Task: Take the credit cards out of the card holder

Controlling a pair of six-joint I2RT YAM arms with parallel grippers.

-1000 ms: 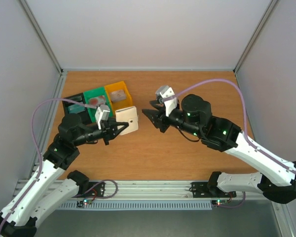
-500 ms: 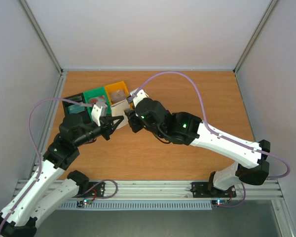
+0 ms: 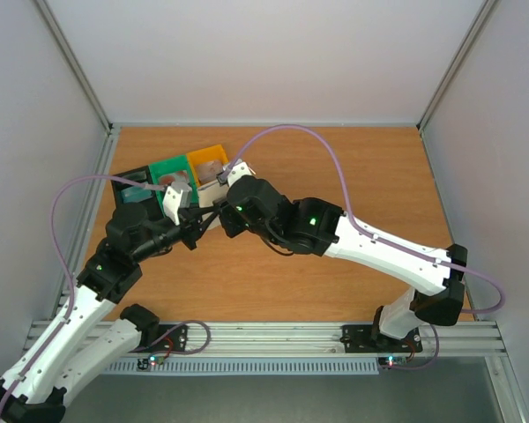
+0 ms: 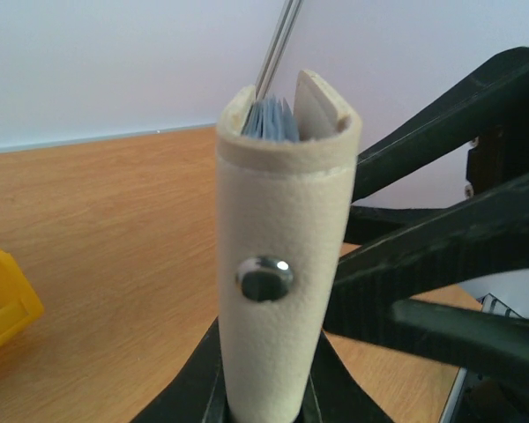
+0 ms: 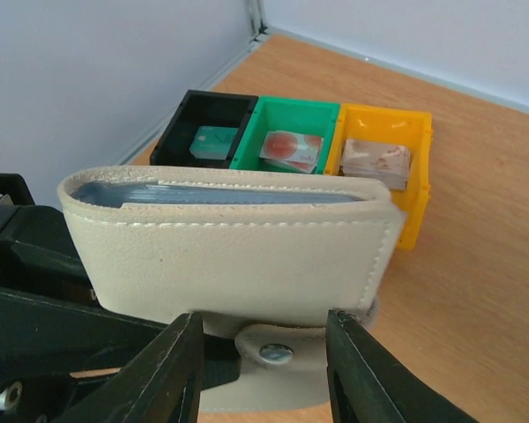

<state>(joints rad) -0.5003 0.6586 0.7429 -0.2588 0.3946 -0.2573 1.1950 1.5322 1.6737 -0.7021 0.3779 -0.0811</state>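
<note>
Swinging across from mid-table within a second, the right gripper [image 5: 263,317] now hangs spread at the holder [image 5: 229,256], pinched upright by the left gripper [image 4: 264,401] near the bins [image 5: 381,117], its bluish cards [image 5: 220,196] ready for pulling.

Text check: you have nothing legible in any view | cream stitched folding card holder [image 5: 238,256]: plain face, bare metal snap stud [image 4: 264,278] | flat printed items [image 5: 291,150] in the black bin [image 5: 172,141], green bin [image 5: 295,104] and yellow bin [image 5: 414,211]: markings too small for you to read
</note>
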